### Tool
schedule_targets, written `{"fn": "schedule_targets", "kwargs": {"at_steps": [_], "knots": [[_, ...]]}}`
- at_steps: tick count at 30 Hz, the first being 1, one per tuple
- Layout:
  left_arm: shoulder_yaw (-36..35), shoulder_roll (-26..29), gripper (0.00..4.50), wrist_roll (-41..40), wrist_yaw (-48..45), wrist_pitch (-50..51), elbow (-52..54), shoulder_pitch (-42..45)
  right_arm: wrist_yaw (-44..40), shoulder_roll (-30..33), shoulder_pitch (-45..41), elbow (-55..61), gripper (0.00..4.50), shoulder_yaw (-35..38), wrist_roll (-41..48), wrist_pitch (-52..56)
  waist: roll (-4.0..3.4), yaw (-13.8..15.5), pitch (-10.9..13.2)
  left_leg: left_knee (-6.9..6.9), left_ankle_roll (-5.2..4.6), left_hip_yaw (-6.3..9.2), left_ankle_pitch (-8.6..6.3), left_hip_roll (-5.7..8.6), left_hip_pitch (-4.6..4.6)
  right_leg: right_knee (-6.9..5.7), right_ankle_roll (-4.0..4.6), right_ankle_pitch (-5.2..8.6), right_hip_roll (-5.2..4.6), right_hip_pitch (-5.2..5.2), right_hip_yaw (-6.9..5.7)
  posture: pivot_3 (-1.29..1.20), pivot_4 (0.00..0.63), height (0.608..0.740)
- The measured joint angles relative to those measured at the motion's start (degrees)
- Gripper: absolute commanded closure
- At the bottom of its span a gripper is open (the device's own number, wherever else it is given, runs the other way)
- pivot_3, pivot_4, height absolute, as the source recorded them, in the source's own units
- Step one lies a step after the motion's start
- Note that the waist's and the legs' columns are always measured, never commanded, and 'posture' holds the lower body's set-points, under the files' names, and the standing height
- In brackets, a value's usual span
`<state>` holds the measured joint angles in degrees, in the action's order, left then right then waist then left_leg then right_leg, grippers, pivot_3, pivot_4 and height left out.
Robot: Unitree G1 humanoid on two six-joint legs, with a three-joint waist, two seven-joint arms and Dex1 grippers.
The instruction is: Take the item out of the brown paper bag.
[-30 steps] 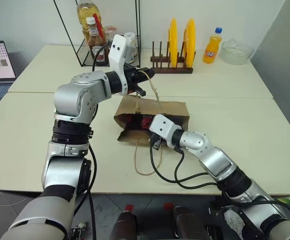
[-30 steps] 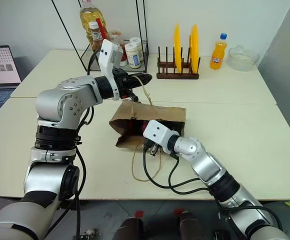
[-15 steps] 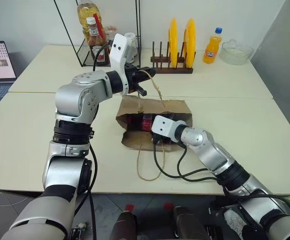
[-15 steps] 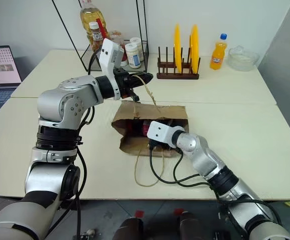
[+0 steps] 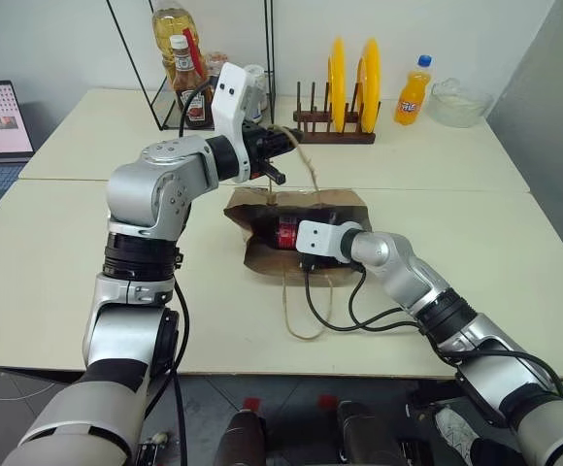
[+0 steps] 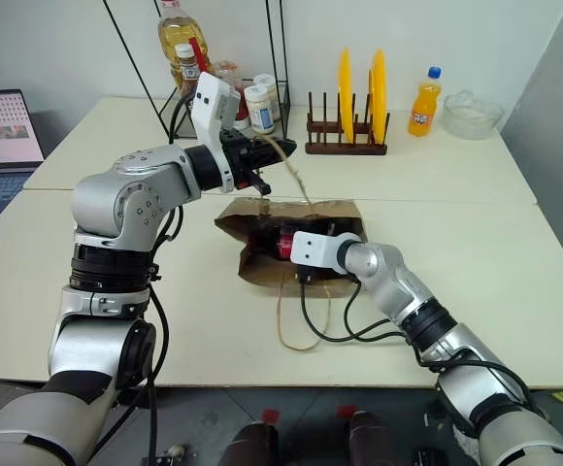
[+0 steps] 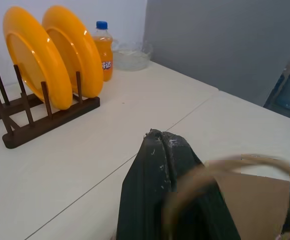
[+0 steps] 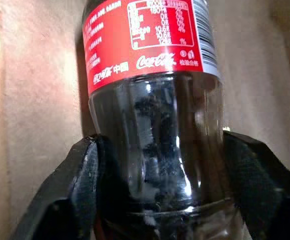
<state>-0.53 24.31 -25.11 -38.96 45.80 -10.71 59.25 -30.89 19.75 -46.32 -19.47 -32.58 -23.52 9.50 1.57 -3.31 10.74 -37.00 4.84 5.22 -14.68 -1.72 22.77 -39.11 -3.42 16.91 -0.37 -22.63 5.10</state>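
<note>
Brown paper bag [image 5: 296, 212] is held open by its string handle [image 5: 306, 167] in the pinching left tool [image 5: 283, 143], right tool [image 8: 160, 165] straddles the cola bottle [image 8: 152, 95] inside, can't tell if it's clamped, so pulling out remains.

The cola bottle [image 8: 150, 100] (cap cut off) lies mostly hidden inside the brown paper bag [image 5: 262, 254].

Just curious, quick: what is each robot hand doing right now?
Left gripper: shut on the bag's string handle.
Right gripper: inside the paper bag, fingers around the cola bottle.
</note>
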Motion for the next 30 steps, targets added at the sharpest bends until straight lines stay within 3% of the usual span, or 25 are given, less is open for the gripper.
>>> {"fn": "schedule_targets", "kwargs": {"at_steps": [23, 30], "knots": [[0.2, 0.2, 4.50, 6.5, 0.9, -7.6, -5.4, -0.2, -11.7, 2.6, 11.8, 24.5, 1.28, 11.6, 13.4, 5.8, -0.01, 0.1, 0.0, 0.03, 0.20, 0.00, 0.11, 0.02, 0.15, 0.03, 0.00, 0.00, -0.03, -0.12, -0.03, 0.00, 0.150, 0.740], [0.2, 0.2, 4.50, 7.6, 0.7, -8.7, -6.7, 0.4, -18.8, 5.0, 16.9, 35.4, 1.28, 19.4, 28.5, 6.3, -0.03, 0.1, 0.0, 0.03, 0.10, 0.01, 0.05, 0.02, 0.15, 0.01, 0.00, 0.00, -0.02, -0.12, -0.03, 0.00, 0.150, 0.740]]}}
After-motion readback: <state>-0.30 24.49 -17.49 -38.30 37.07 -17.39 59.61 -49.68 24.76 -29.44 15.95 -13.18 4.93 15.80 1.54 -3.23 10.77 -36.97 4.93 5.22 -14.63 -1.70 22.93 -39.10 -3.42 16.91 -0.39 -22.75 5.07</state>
